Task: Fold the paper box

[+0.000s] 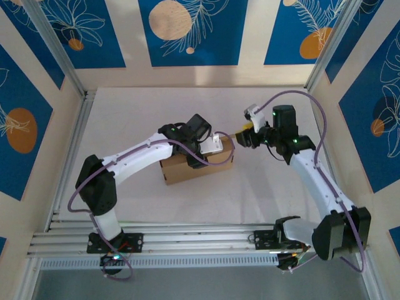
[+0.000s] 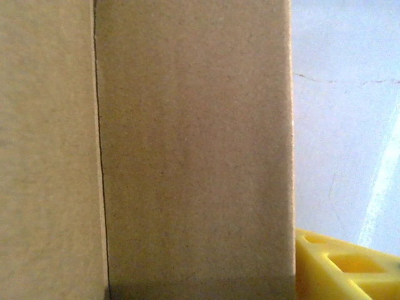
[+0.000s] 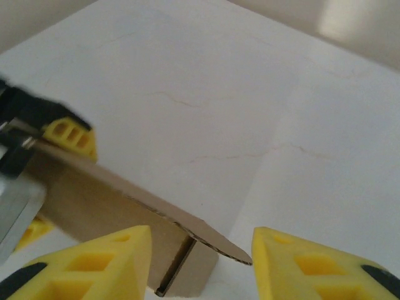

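Note:
The paper box (image 1: 187, 170) is a brown cardboard box in the middle of the table. My left gripper (image 1: 215, 145) hangs over its middle. In the left wrist view a cardboard panel (image 2: 194, 150) faces the camera, one yellow finger (image 2: 340, 269) lies right beside its edge, and the other finger is hidden behind it. My right gripper (image 1: 239, 136) is open at the box's right side. A rounded flap (image 3: 125, 194) reaches between its yellow fingers (image 3: 106, 262) without touching them. The left gripper's fingertips (image 3: 69, 134) show above and below that flap.
White table top (image 1: 269, 181) lies around the box, with blue-patterned walls (image 1: 187, 31) close on three sides. An aluminium rail (image 1: 187, 240) runs along the near edge and carries both arm bases. Purple cables loop beside each arm.

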Available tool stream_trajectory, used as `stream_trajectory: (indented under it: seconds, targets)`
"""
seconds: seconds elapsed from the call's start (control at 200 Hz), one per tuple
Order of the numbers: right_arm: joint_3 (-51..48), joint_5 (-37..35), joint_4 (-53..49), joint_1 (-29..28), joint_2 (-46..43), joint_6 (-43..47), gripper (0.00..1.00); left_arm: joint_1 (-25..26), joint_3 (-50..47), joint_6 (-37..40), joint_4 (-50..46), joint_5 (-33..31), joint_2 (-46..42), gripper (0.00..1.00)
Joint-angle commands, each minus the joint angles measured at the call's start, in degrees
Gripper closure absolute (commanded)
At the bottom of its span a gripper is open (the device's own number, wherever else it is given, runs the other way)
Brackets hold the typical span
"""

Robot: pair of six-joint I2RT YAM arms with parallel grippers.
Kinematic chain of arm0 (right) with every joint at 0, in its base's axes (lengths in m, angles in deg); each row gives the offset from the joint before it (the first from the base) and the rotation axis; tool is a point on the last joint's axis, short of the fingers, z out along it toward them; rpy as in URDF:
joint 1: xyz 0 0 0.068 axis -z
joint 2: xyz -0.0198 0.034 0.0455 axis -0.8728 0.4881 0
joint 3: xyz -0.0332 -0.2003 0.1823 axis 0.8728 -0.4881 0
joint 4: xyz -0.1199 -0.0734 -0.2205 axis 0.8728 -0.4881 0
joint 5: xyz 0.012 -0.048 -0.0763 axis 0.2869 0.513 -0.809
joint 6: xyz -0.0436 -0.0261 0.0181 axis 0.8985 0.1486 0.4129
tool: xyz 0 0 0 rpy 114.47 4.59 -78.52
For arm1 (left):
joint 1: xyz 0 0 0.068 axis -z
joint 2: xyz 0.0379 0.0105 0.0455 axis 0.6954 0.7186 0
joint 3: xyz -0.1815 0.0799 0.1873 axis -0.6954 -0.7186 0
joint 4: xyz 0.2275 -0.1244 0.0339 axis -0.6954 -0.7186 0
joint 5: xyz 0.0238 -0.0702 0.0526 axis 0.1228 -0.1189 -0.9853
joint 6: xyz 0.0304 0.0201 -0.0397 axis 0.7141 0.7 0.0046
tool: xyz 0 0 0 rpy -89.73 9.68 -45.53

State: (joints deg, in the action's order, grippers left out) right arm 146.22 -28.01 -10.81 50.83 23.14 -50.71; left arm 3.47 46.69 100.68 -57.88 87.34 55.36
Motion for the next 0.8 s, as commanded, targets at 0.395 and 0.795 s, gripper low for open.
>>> stream_trajectory:
  seconds: [0.395,0.795]
  targets:
    - [9.5,5.6,-20.2,-0.3,6.6,34.0,0.47,-1.9,-0.1,2.9,0.8,7.8,0.7,0.33]
    - [9.9,-5.6,-16.5,-1.0,12.0,32.0,0.59,-1.9,-0.8,2.9,0.6,7.6,1.0,0.33]
